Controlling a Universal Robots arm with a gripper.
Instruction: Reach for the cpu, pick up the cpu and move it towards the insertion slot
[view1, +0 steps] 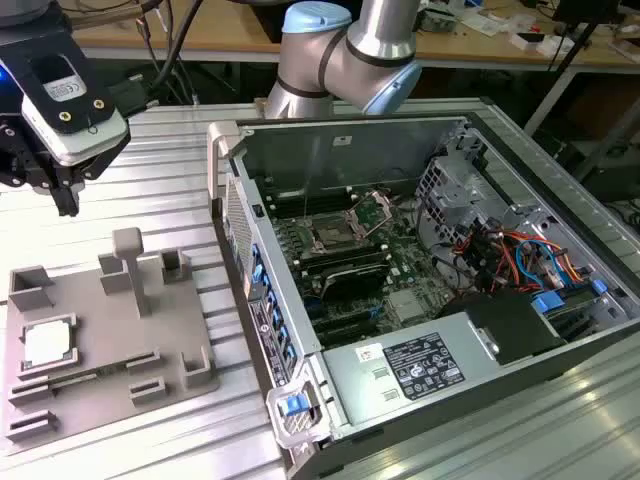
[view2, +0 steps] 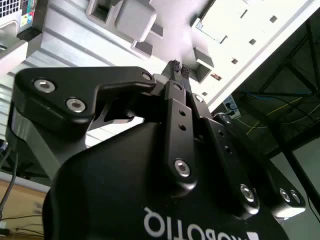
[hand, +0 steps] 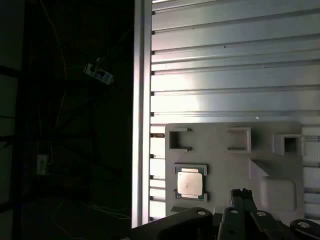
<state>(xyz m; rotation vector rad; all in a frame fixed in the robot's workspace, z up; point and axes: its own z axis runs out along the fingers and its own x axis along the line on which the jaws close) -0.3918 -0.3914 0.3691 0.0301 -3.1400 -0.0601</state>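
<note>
The cpu (view1: 47, 343) is a small silvery square lying in a recess of the grey tray (view1: 110, 385) at the exterior view's left. In the first wrist view the cpu (hand: 190, 182) lies flat in its recess, a short way from my fingertips (hand: 234, 193). My gripper (view1: 66, 203) hangs well above the ribbed table, higher than the tray and apart from the cpu. Its fingers stand together with nothing between them, as the gripper (view2: 178, 67) shows in the second wrist view. The insertion slot (view1: 330, 235) sits on the motherboard inside the open computer case.
The open computer case (view1: 420, 380) takes up the exterior view's middle and right, its side wall (view1: 250, 270) close to the tray. Upright grey posts (view1: 130, 265) stand on the tray. The arm's base (view1: 340, 60) rises behind the case. The table edge (hand: 142, 110) drops off beside the tray.
</note>
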